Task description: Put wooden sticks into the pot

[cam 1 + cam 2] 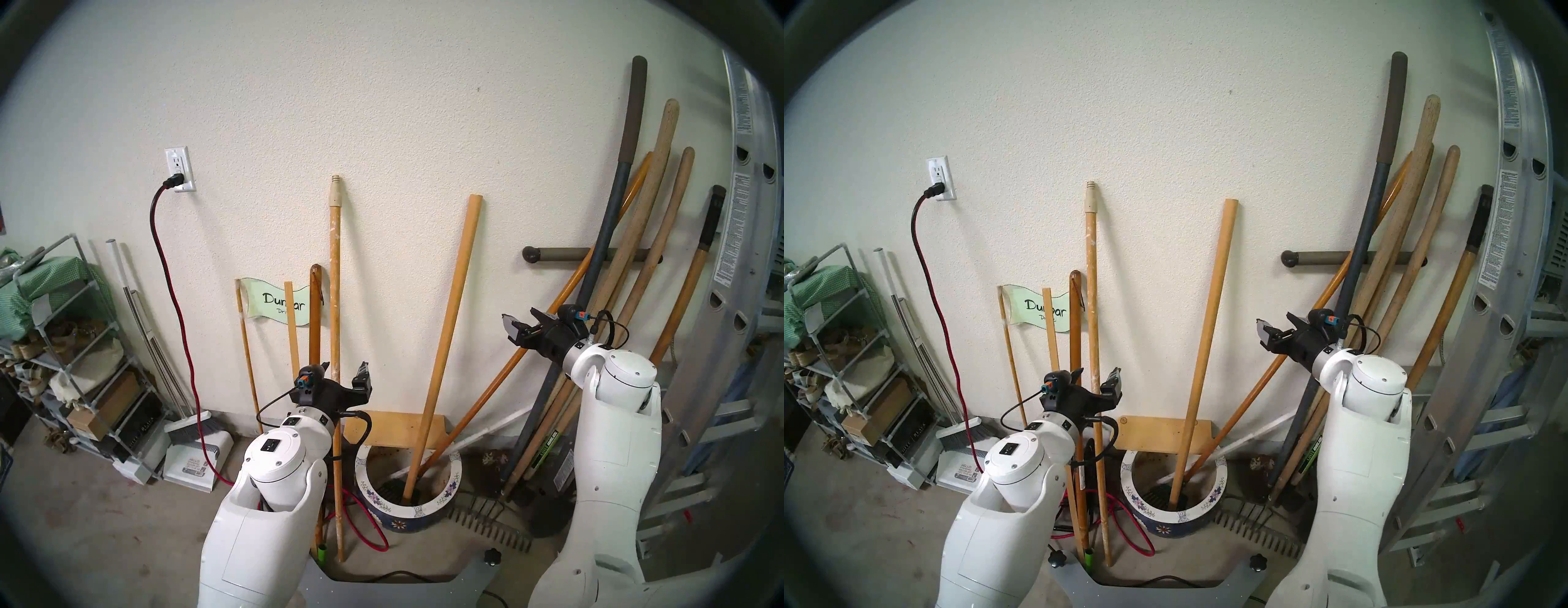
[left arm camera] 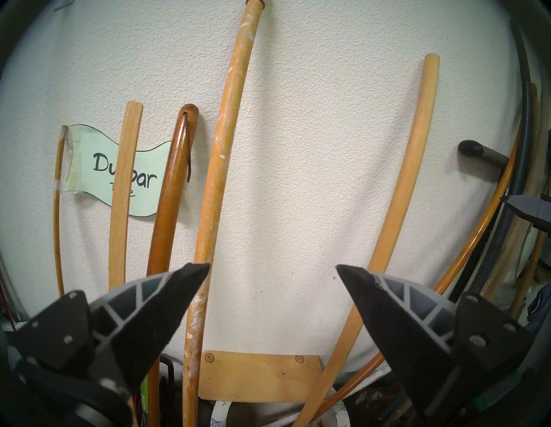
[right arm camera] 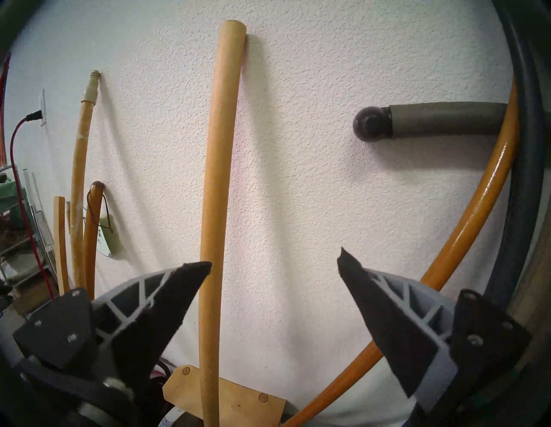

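- The pot (image 1: 441,496), blue-bodied with a white flowered rim, stands on the floor against the wall; it serves as the landmark here.
- The plain wooden stick (image 1: 449,339) already has its lower end inside the pot and leans up to the wall above it. That half of the task looks done.
- The paint-flecked wooden stick (image 1: 335,297), with its beige threaded tip, is still outside: its foot rests on the floor just left of the pot, and it stands nearly upright against the wall.
- The left gripper (image 1: 344,375) is level with this stick's middle, up and to the left of the pot. Its jaws are spread, with the stick between the fingers in the head view and just beside one finger in the left wrist view (image 2: 202,268); nothing is clamped yet.
- The right gripper (image 1: 524,325) hangs above and to the right of the pot, jaws apart and empty, near the plain stick but not touching it.
- Left to do, by my judgement: close on the flecked stick, lift its foot over the rim, and set it down inside.
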{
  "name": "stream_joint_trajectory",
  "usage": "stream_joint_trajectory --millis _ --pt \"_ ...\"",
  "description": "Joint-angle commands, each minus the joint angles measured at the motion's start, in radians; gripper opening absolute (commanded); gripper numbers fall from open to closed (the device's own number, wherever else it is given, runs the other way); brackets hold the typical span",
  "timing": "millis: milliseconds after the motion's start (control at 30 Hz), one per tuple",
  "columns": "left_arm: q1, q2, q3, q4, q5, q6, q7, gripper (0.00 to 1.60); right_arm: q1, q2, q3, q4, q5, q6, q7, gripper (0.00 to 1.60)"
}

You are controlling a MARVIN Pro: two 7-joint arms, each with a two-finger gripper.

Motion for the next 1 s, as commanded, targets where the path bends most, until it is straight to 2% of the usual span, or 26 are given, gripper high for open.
stream_joint_trajectory --millis 0,33,167,300,367,700,767,867,900,967 --pt "0.0 -0.001 0.001 -0.001 -0.002 -0.002 -0.003 1.6 -0.032 -0.037 -0.012 -0.053 -0.011 0.028 -0.021 1.6" --pt "0.002 0.018 0.01 -0.01 0.016 0.016 -0.006 1.6 -0.035 -0.03 -0.018 -0.052 -0.003 0.031 -0.027 1.6" --pt "0.036 0.014 0.002 -0.043 0.029 -0.017 0.014 1.6 -0.033 -0.038 -0.014 -0.055 -0.012 0.032 -0.025 1.6" --pt "0.054 0.038 0.004 -0.084 0.04 0.003 0.007 1.6 -0.033 -0.039 -0.014 -0.055 -0.014 0.033 -0.025 1.6" --pt "0.051 0.041 0.0 -0.082 0.047 -0.01 0.011 1.6 -0.033 -0.04 -0.013 -0.056 -0.015 0.033 -0.025 1.6" --pt "-0.031 0.046 -0.077 0.031 -0.019 -0.047 -0.04 1.6 -0.033 -0.04 -0.013 -0.057 -0.015 0.034 -0.026 1.6" --pt "-0.069 0.057 -0.096 0.085 -0.04 -0.053 -0.066 1.6 -0.033 -0.04 -0.014 -0.057 -0.015 0.035 -0.026 1.6" --pt "-0.069 0.057 -0.096 0.085 -0.04 -0.053 -0.066 1.6 -0.033 -0.04 -0.014 -0.057 -0.015 0.035 -0.026 1.6" --pt "-0.103 0.059 -0.106 0.137 -0.056 -0.062 -0.082 1.6 -0.033 -0.04 -0.013 -0.056 -0.014 0.033 -0.026 1.6" --pt "-0.103 0.059 -0.106 0.137 -0.056 -0.062 -0.082 1.6 -0.033 -0.04 -0.013 -0.056 -0.014 0.033 -0.026 1.6"
